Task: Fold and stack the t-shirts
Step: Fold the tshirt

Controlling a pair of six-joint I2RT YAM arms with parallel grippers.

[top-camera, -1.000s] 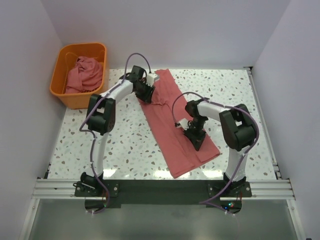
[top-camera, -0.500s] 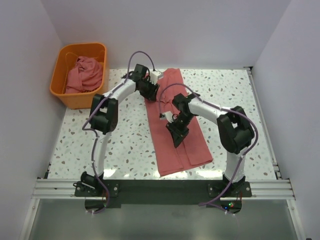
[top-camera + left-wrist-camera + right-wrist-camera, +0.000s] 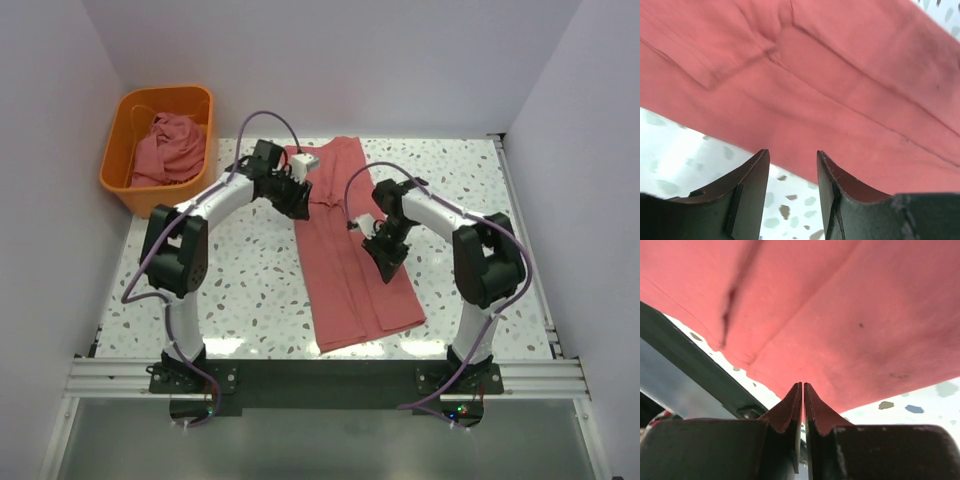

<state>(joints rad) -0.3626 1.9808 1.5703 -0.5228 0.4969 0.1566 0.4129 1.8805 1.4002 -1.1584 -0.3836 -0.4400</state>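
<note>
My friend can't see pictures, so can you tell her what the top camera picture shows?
A long, folded red-pink t-shirt lies flat on a speckled table between two robot arms. The left hand is at its far left edge and the right hand is over its right side. An orange basket holding more pink cloth sits at the far left corner.

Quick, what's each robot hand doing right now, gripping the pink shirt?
Left gripper: open, holding nothing.
Right gripper: shut, with no t-shirt cloth seen between its fingers.
</note>
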